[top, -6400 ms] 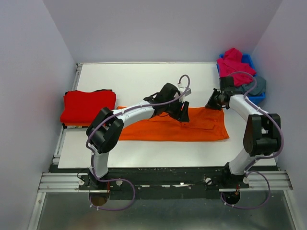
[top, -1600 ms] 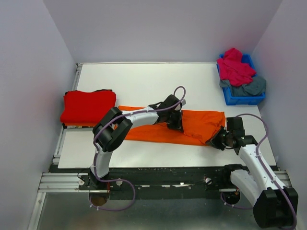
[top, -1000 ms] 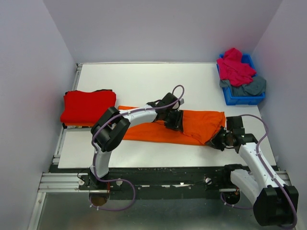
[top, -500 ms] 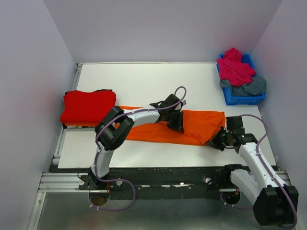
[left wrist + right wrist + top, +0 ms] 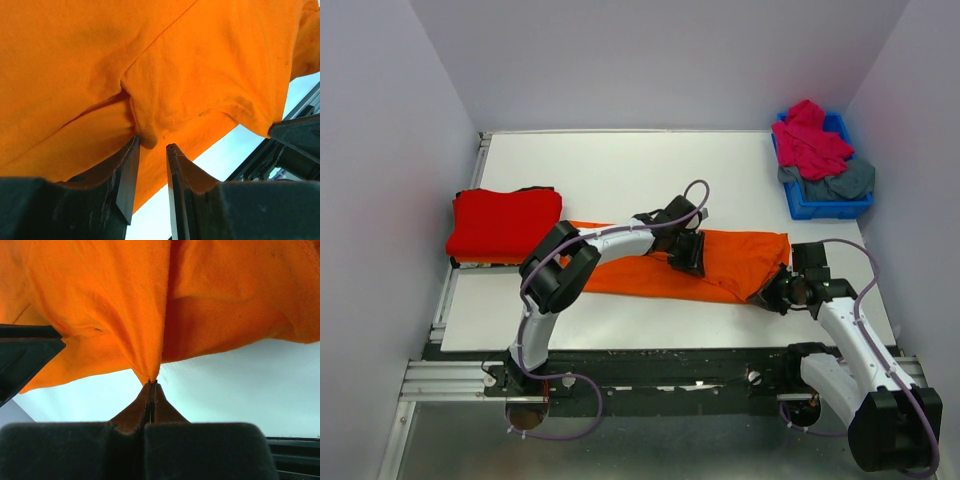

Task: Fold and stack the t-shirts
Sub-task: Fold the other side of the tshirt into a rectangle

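The orange t-shirt (image 5: 630, 275) lies lengthwise across the middle of the white table (image 5: 620, 170). My left gripper (image 5: 692, 262) rests on its middle, and in the left wrist view (image 5: 152, 145) the jaws stand narrowly apart around a small pucker of the orange cloth (image 5: 200, 60). My right gripper (image 5: 767, 297) sits at the shirt's near right corner. In the right wrist view (image 5: 151, 382) it is shut on a drawn-up point of the orange cloth (image 5: 100, 300). A folded red t-shirt (image 5: 505, 222) lies at the left edge. Magenta-pink (image 5: 808, 140) and slate grey-blue (image 5: 845, 180) shirts sit in the bin.
A small blue plastic bin (image 5: 825, 208) stands at the back right corner, holding the pink and grey shirts. Grey walls close in the table on three sides. The metal rail with the arm bases (image 5: 660, 380) runs along the near edge.
Since 6.4 s ago my right gripper has moved from the shirt's far edge to its near right corner, narrowing the cloth. My left gripper came slightly nearer. In the last second almost nothing moved.
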Available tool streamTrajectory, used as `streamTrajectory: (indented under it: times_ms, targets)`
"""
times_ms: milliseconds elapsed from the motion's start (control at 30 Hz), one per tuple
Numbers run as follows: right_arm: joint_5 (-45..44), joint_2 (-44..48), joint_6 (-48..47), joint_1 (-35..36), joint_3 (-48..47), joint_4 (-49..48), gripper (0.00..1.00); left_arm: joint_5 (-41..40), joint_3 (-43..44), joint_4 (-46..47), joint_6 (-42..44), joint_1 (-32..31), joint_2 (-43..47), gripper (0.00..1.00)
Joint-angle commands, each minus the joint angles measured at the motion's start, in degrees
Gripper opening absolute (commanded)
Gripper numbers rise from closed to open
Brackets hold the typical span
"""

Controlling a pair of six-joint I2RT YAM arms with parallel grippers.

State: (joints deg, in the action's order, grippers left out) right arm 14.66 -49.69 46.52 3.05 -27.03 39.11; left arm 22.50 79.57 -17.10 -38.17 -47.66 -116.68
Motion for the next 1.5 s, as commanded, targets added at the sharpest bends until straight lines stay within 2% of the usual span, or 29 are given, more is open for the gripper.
streamTrajectory:
  times_ms: [0,100,233,333,733,1467]
  targets:
    - [1.3,0.4,0.1,0.2,-0.9,0.2,0.01,-1.1,2.4,-1.1,0.3,-0.4,-2.3,0.39]
    - [1.5,0.6,0.2,0.2,-0.7,0.1,0.01,-0.6,2.7,-0.7,0.0,-0.4,-2.7,0.26]
    - [1.6,0.6,0.3,0.2,-0.5,0.1,0.01,0.0,3.1,-0.6,0.0,-0.4,-3.4,0.15]
    - [1.3,0.7,0.3,0.2,-0.9,0.4,0.01,-0.4,3.3,-1.2,0.6,-0.4,-3.0,0.00]
    - [1.4,-0.4,-0.1,0.2,-2.2,1.1,0.01,1.1,3.2,-5.0,2.2,1.3,1.2,0.00]
    - [2.8,-2.4,0.1,0.1,-3.6,2.4,0.02,7.6,6.8,-8.9,3.2,4.1,-0.1,0.00]
